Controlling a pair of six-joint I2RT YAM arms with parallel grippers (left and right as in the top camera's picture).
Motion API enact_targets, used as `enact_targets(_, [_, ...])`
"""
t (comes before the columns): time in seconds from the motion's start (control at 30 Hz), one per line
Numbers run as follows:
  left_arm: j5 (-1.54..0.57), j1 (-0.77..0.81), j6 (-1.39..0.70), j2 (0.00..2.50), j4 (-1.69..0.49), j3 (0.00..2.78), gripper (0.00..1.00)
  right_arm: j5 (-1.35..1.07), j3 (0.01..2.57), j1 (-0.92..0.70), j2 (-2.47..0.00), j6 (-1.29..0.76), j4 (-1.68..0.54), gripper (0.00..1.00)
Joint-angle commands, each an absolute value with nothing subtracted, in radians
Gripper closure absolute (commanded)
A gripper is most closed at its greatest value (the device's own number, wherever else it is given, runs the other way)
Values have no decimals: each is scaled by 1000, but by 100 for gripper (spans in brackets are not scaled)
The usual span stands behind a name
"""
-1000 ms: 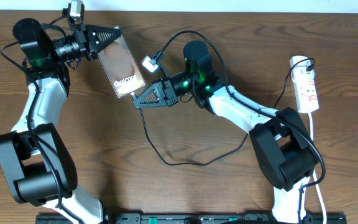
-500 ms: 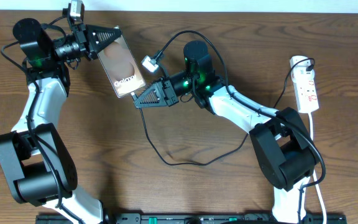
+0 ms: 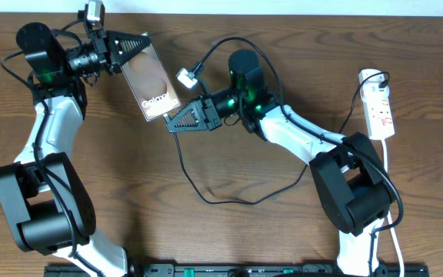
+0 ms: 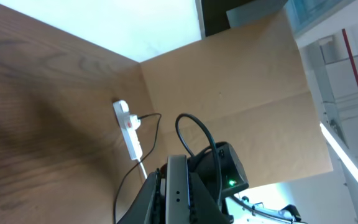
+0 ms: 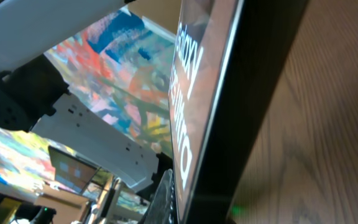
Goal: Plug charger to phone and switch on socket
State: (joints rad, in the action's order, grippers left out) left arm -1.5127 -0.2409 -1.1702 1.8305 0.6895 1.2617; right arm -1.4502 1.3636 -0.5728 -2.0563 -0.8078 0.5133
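Two views show socket, third only phone

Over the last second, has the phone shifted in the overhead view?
No. The phone sits in the same spot relative to the socket at the table's right side, held by the left gripper.

Item count, overhead view. Table: one. Phone: one, at 11 o'clock. Black cable: one, centre toward 6 o'clock. White power strip: one, at 3 o'clock. White cord: one, at 4 o'clock. Robot arms: two, left arm at 9 o'clock, right arm at 3 o'clock.
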Motion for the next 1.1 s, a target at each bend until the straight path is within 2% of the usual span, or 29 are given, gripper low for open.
enact_targets(0.0, [-1560,-240,-1164,1809,698,1261,93,-1428,1369,-557,-2059,-815,516,99])
enact_targets(1.07, [-1571,-240,-1115,1809,698,1261,93,-1337,1369,-553,-2059,-841,516,99])
